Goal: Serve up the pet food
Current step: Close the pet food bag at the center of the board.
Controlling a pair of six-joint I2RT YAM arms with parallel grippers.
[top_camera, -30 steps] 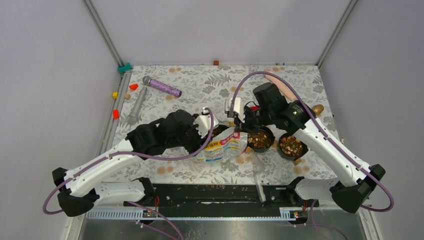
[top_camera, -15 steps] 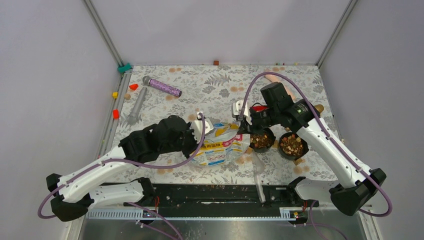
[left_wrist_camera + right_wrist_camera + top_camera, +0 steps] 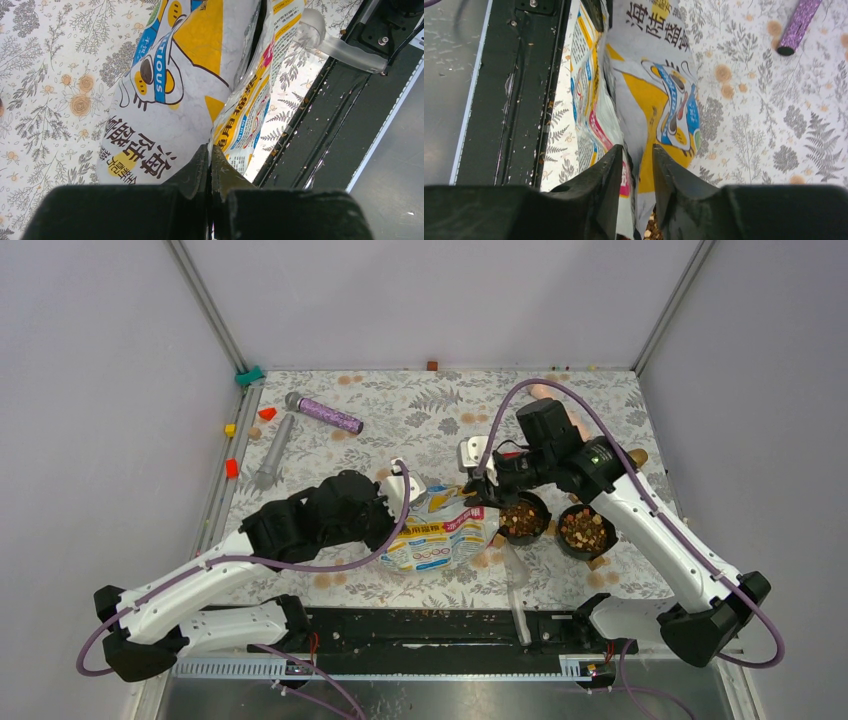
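L claw: clamped tight on food bag edge | R claw: part-open, fingers astride its other end, grip unclear | bag lies mid-desk, nr front edge.

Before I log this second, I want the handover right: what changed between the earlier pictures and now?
The left gripper closed on the edge of the bag and drew back slightly to the left. The right gripper opened, and the bag's other edge now sits loosely between its fingers. The bowl beside the bag, the bowl right of it and the purple tube stayed put.
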